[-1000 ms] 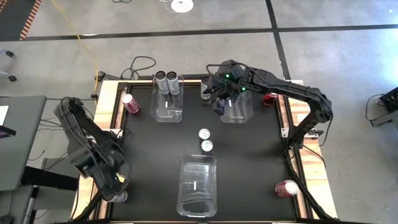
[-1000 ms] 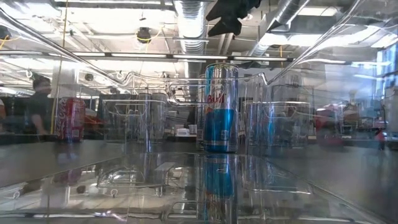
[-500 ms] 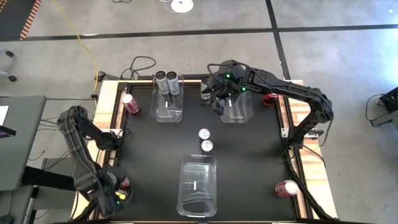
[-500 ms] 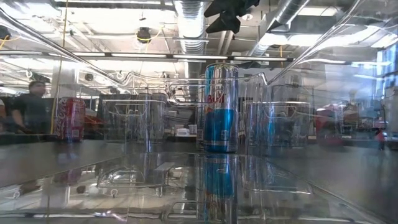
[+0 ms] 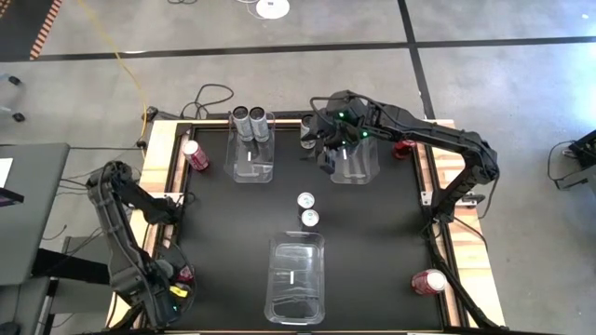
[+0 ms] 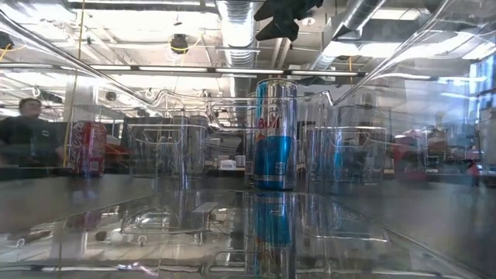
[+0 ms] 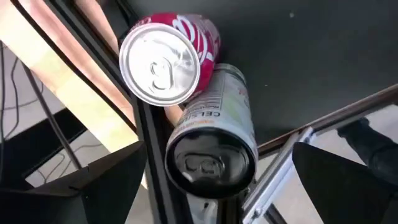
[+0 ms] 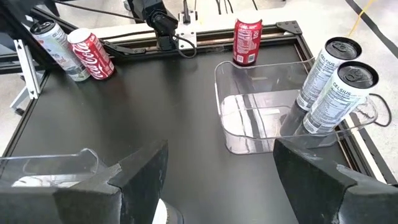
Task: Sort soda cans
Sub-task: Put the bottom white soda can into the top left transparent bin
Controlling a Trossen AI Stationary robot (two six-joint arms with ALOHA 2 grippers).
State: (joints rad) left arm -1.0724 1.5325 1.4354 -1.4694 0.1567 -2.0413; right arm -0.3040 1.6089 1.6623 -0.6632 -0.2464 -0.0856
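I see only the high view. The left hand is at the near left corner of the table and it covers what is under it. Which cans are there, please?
Observer: The left wrist view shows two cans side by side, a red can and a pale can with a dark top.
Operator: Does the left hand grip one?
Observer: Not yet. The left hand is open, with one finger on each side of the pale can.
Operator: And the right hand?
Observer: The right hand is open too, in its wrist view.

Grey floor (image 5: pixel 279 65) with black tape lines (image 5: pixel 233 48); ceiling ducts (image 6: pixel 236 31) overhead.
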